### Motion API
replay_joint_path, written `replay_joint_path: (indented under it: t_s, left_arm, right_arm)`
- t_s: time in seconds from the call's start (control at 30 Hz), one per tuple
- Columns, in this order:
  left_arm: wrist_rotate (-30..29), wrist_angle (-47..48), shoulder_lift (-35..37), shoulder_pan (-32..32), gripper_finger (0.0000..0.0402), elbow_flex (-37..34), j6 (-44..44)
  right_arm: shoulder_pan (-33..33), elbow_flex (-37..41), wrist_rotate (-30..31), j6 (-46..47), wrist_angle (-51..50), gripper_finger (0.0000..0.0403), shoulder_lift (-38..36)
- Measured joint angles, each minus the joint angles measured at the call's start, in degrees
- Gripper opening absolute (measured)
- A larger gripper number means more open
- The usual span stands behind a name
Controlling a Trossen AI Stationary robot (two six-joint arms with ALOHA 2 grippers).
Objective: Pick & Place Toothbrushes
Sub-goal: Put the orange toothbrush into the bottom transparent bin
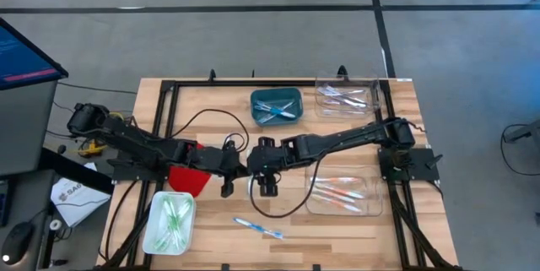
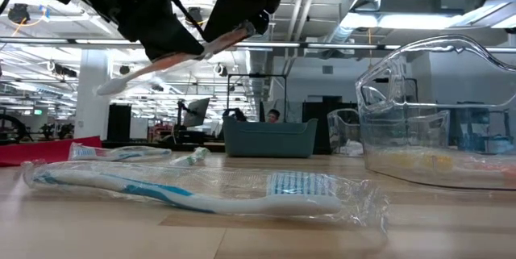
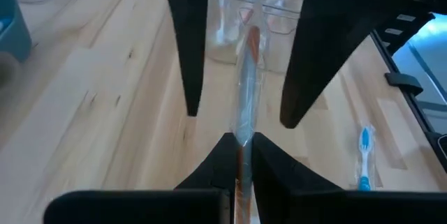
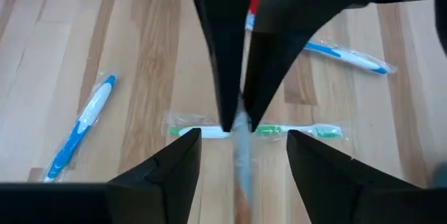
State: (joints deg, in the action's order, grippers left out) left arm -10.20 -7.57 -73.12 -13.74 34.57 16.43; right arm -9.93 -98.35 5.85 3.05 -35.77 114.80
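High view: both arms meet over the middle of the wooden counter (image 1: 337,241). I count one teal tub (image 1: 253,106), one pale green tray (image 1: 150,241) and two clear plastic trays (image 1: 319,109).

Low view: the orange-red plastic-wrapped toothbrush (image 2: 173,61) hangs tilted in the air.

Left wrist view: the left jaws are clamped around its middle, and the right jaws stand apart around it.

Right wrist view: below lie three wrapped brushes, two blue toothbrushes (image 4: 77,130) and one green toothbrush (image 4: 293,131).

My worry is the slick wrapper. If the left jaws let go before the right jaws grip, the brush drops among those three.
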Motion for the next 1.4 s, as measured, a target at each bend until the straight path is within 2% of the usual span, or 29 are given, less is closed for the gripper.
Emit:
replay_joint_path:
  t_s: [0.6,0.77,0.93,1.03,1.13,1.2,1.4]
  left_arm:
    - [-0.04,-0.24,0.0,0.17,0.0017,0.01,0.3]
    - [-0.04,-0.22,0.0,-0.07,0.0017,0.01,0.32]
    - [0.5,-0.18,0.0,-0.14,0.0017,-0.01,0.31]
    - [0.25,-0.19,0.0,-0.66,0.0019,-0.01,0.31]
    - [0.33,-0.39,0.0,-1.09,0.0041,-0.01,0.5]
    - [0.33,-0.35,0.03,-1.36,0.0062,-0.01,0.49]
    - [0.12,-1.16,4.05,-1.85,0.012,-0.07,-0.97]
  right_arm:
    - [-0.07,0.02,0.0,0.0,-1.77,0.0149,0.0]
    - [-0.07,0.02,0.01,0.69,-1.79,0.0106,0.0]
    - [-0.07,0.02,0.02,1.57,-2.11,0.0029,0.0]
    - [-0.1,0.02,-0.03,2.1,-2.21,0.002,-0.02]
    - [-0.25,0.02,-0.02,3.04,-2.21,0.0027,-0.04]
    - [-0.65,0.04,0.01,3.04,-2.94,0.0018,-0.07]
    - [-1.55,0.04,1.04,3.06,-2.5,0.0016,-0.07]
